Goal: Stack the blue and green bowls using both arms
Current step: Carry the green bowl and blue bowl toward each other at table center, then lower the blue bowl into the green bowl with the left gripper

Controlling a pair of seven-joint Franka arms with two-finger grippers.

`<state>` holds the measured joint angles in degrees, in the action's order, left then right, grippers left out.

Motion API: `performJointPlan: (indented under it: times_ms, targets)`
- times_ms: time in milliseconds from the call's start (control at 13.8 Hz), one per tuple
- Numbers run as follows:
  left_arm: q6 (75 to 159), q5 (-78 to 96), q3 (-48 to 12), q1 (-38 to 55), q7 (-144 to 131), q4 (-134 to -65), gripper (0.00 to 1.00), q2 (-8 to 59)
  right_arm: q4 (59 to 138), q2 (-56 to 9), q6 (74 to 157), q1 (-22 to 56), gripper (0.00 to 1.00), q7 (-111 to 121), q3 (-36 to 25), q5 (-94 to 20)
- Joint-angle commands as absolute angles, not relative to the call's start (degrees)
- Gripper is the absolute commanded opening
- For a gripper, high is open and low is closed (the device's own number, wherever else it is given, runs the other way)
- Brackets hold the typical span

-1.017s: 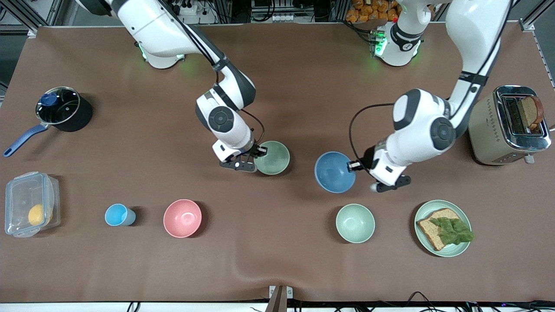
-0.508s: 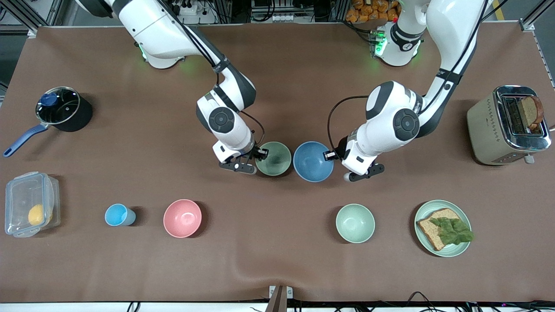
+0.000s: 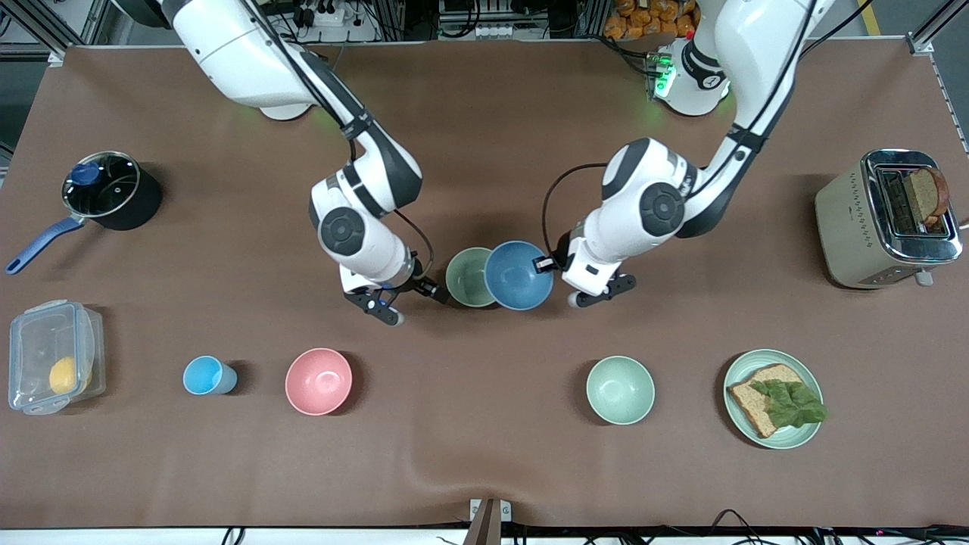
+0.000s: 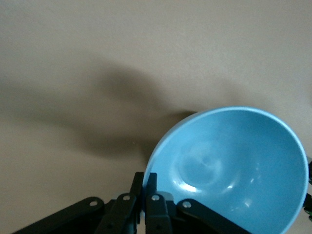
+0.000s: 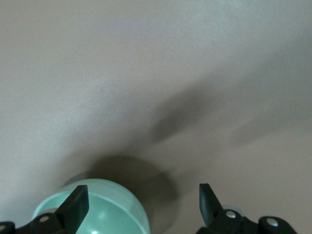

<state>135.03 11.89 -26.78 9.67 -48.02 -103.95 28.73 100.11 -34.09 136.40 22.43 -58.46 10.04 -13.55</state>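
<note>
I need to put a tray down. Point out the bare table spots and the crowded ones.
Bare patches: between the pink bowl and the mint bowl, and the strip between both arm bases. Crowded: mid-table, where the left claw holds the blue bowl partly over the green bowl, with the open right claw beside it.
</note>
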Motion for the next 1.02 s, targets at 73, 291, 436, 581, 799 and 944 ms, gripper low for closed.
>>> performJointPlan:
  times_ms: [73,291,436,581,799,944]
  targets:
    - [135.26,11.51,-25.32,12.91,-50.97,-99.41,0.0,33.04,100.46,-33.75,136.05,21.62,1.0,-68.08,10.28,-20.56]
    - [135.53,11.6,-21.11,18.17,-51.24,-97.66,0.0,35.15,100.72,-34.36,136.41,22.06,1.0,-73.91,10.2,-20.57]
    - [135.53,11.6,-18.12,21.61,-52.9,-96.77,0.0,36.03,100.72,-35.41,136.67,22.06,1.0,-77.5,10.2,-20.57]
    - [135.61,11.69,-17.4,22.59,-53.26,-96.16,0.0,36.47,100.81,-36.3,138.33,22.41,1.0,-80.06,10.2,-20.57]
    - [135.7,11.69,-17.4,23.38,-53.79,-95.71,0.0,36.91,100.64,-38.14,141.94,23.81,1.0,-82.87,10.2,-20.57]
    - [135.7,11.69,-17.4,23.55,-53.79,-95.71,0.0,37.18,100.63,-38.14,141.94,23.82,1.0,-82.97,10.28,-20.57]
